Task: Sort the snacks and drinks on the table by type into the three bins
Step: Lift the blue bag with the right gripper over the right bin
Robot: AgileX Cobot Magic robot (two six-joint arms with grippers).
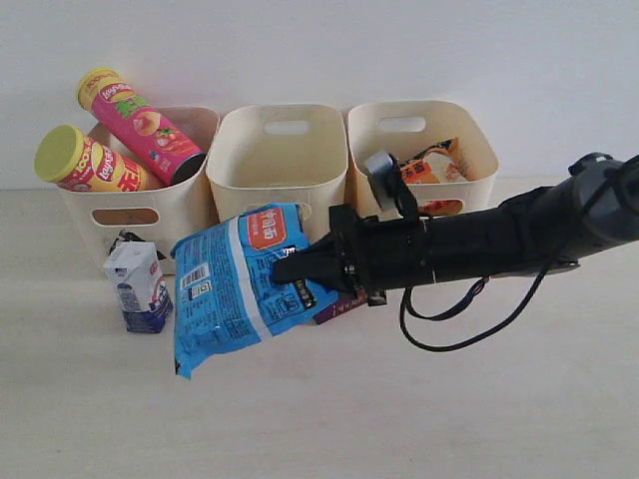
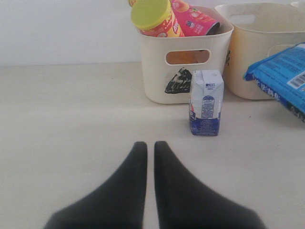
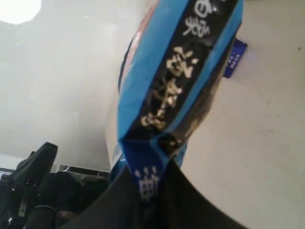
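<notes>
My right gripper (image 1: 290, 267) reaches in from the right and is shut on one edge of the blue noodle packet (image 1: 235, 284), which hangs tilted in front of the middle bin (image 1: 280, 160). The right wrist view shows the packet (image 3: 176, 81) pinched between the jaws (image 3: 150, 176). A white carton (image 1: 138, 287) stands before the left bin (image 1: 140, 215), which holds the pink tube (image 1: 140, 125) and the yellow-red tube (image 1: 85, 165). The purple carton (image 1: 339, 307) lies partly hidden under the right gripper. An orange packet (image 1: 431, 165) lies in the right bin (image 1: 424, 140). My left gripper (image 2: 150, 145) is shut and holds nothing, well above bare table.
The three bins stand in a row against the white back wall. A black triangle scribble (image 2: 178, 81) marks the left bin's front. A black cable (image 1: 449, 329) loops down from the right arm in the air.
</notes>
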